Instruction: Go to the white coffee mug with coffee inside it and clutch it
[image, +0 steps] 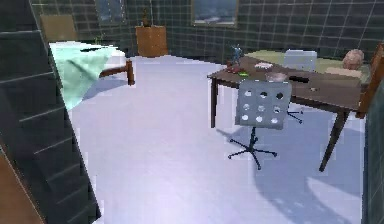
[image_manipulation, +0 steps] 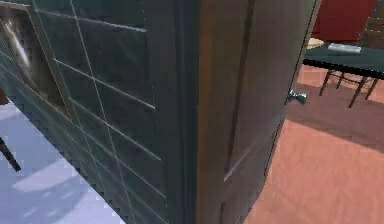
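Saw a bed (image: 85, 62) under a green cover well left of the desk (image: 322, 92). Saw a small wooden cabinet (image: 151, 41) beyond the desk's left end, against the far wall. Found a grey swivel chair (image: 262, 105) at the desk's front edge; could not tell whether touching it or just apart.

Made out a pale round blob (image: 277, 76) on the desk, just beyond the chair's back. Took it as the likeliest candidate for the white coffee mug, but could not confirm shape, handle or coffee. Noted a pale boxy thing (image: 300, 60) just behind the blob toward the desk's rear edge, and a brownish-pink round thing beyond the desk's right part.

Judged the mug stiff, breakable and smooth-glazed, so apt to slip. Judged it light, with the coffee adding a little weight and spilling at any tilt. Reckoned the best hold across the body below the rim, kept upright, approached from the desk's front past the chair.

Read no brand, label or writing anywhere. Could not tell the state of the gripper.
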